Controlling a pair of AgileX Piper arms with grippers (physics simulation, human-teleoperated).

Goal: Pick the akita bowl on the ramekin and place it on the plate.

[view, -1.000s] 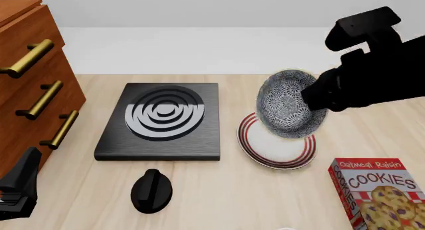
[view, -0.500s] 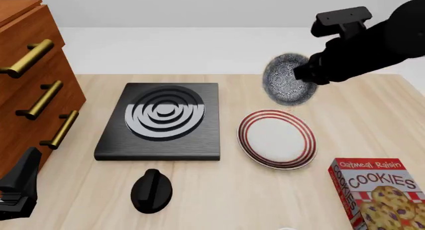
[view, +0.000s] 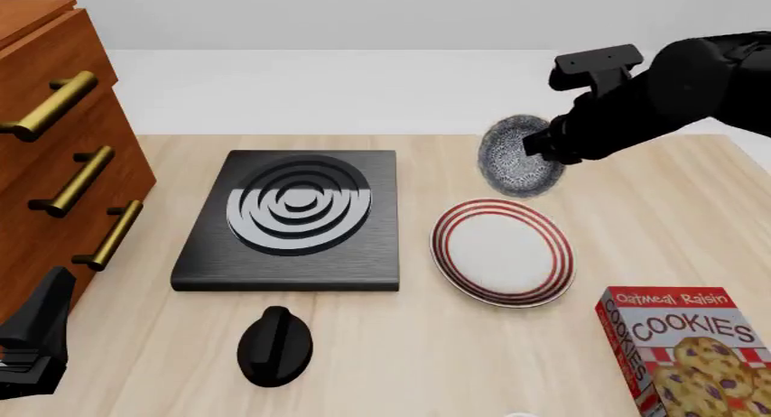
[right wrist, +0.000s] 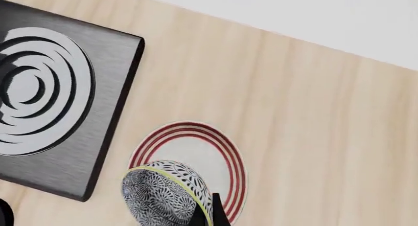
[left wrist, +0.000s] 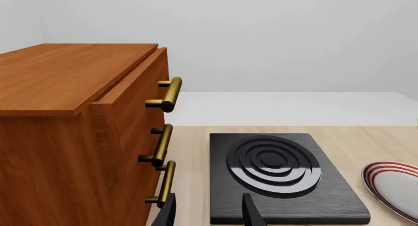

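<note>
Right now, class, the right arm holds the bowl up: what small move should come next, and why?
Probably bring the akita bowl toward the plate and level it: the right gripper holds it tilted, in the air, the plate bare below.

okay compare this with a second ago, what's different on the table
The right gripper, shut on the akita bowl, has carried it from high up, nearer the camera, down and toward the table's far edge; the plate now shows whole. The left gripper, burner, black knob, cookie box and drawers stayed put.
</note>
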